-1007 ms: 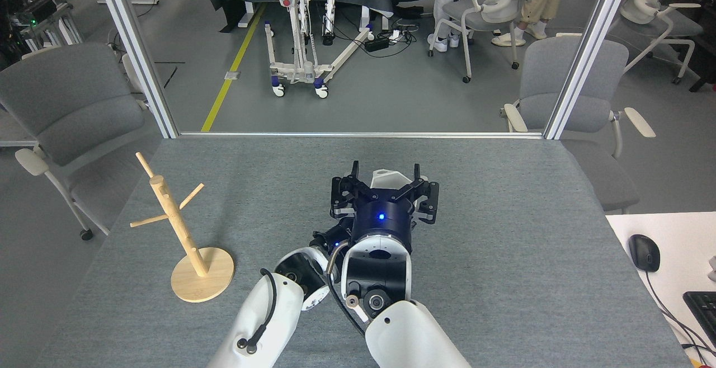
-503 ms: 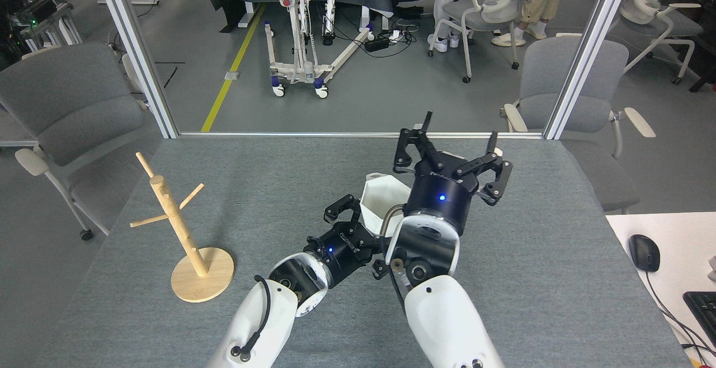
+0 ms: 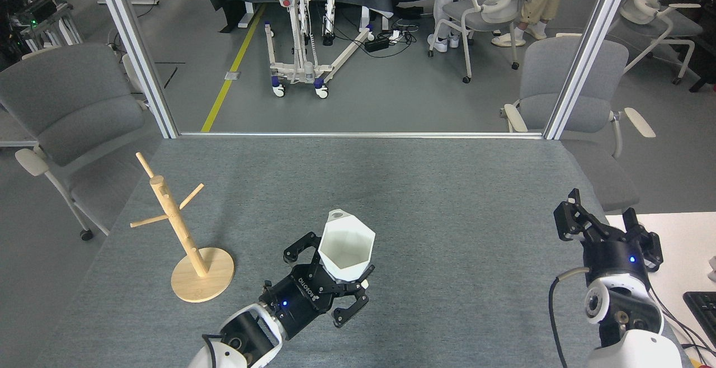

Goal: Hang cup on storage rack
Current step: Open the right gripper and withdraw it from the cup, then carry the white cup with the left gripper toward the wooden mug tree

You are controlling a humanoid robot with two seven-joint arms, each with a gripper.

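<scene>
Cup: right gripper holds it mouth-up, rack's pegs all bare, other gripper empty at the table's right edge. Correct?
Wrong arm. The head view shows the left gripper holding the cup, mouth up. The right gripper is the empty one, open at the right edge of the table. The storage rack does have all pegs bare.

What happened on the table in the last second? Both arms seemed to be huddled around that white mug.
The right pincer let go and swung away to the table's right edge, open. The left pincer took the cup and now holds it alone, nearer the robot. The storage rack stayed put.
</scene>
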